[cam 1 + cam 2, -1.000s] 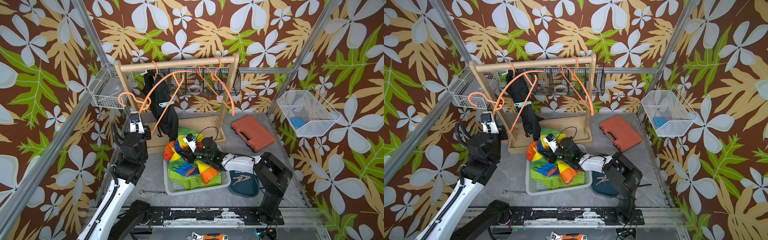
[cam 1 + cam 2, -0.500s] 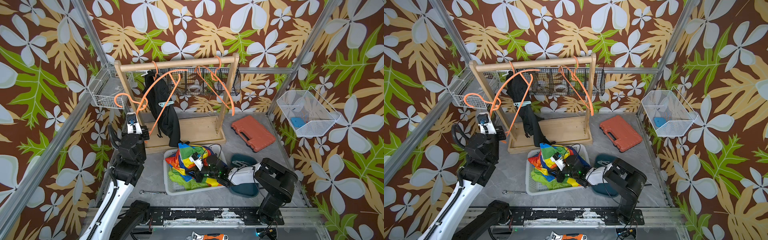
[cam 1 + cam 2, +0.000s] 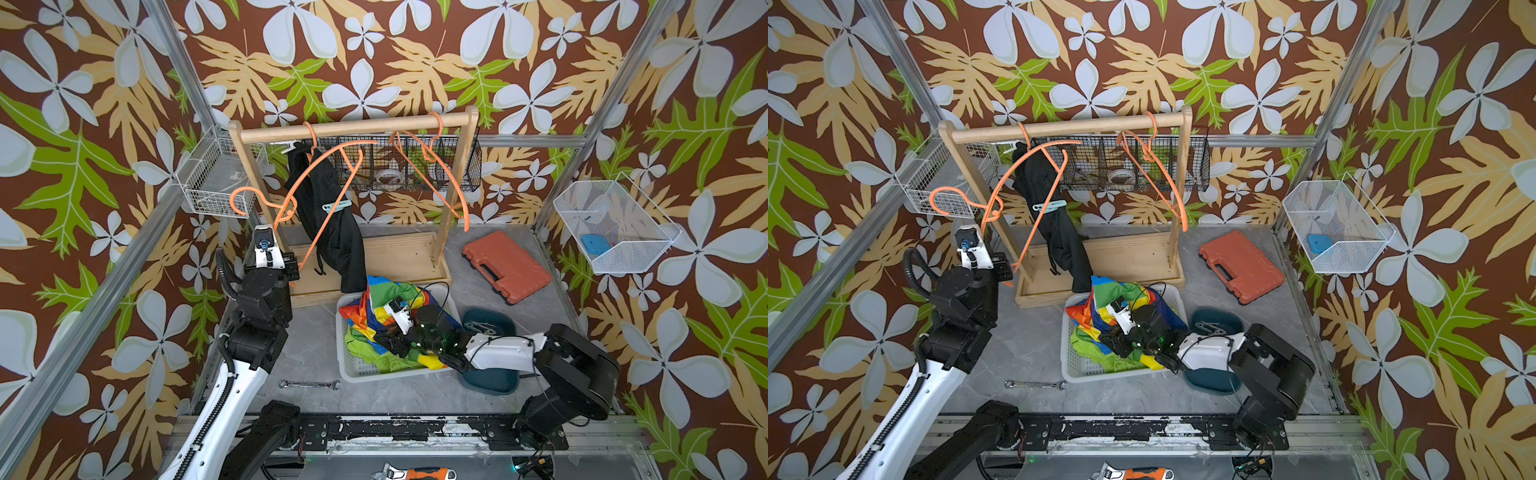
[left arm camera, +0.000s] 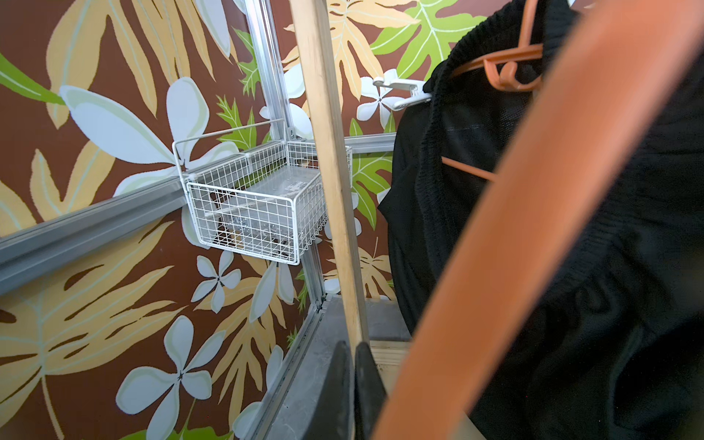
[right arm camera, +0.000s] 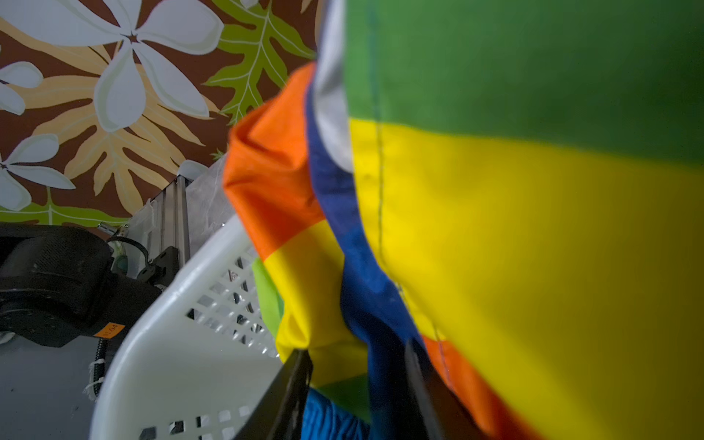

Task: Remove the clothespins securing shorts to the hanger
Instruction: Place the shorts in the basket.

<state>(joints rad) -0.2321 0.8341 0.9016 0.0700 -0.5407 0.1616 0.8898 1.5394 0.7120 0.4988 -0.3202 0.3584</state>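
**Drop the shorts cleanly, then go for the pins**

In both top views my right gripper (image 3: 385,338) lies low in the white basket (image 3: 347,372) just in front of the wooden rack (image 3: 353,122). Its nose is buried in the colour-blocked shorts (image 3: 388,291). My left gripper (image 3: 293,272) is held high beside the rack's left post. As far as I can judge, it is clamped on the lower corner of an empty orange hanger (image 3: 249,189), which stands off the rail. The black shorts (image 3: 332,237) hang from the rack with a teal clothespin (image 3: 337,205) across their middle.

In the left wrist view my fingers (image 4: 339,381) are pressed together, and the hanger's orange band runs close alongside them. A white clothespin (image 4: 400,91) bites the black waistband beside the rack's left post.

In the right wrist view the jaws stand apart. A blue fold of the shorts lies in the gap, resting against a finger (image 5: 417,381), with the basket rim just beside it.

To finish this release well, I would widen fully and back straight out. A sideways pull could let a pad drag the cloth over the rim. After that, both pins on the black shorts are left to remove.
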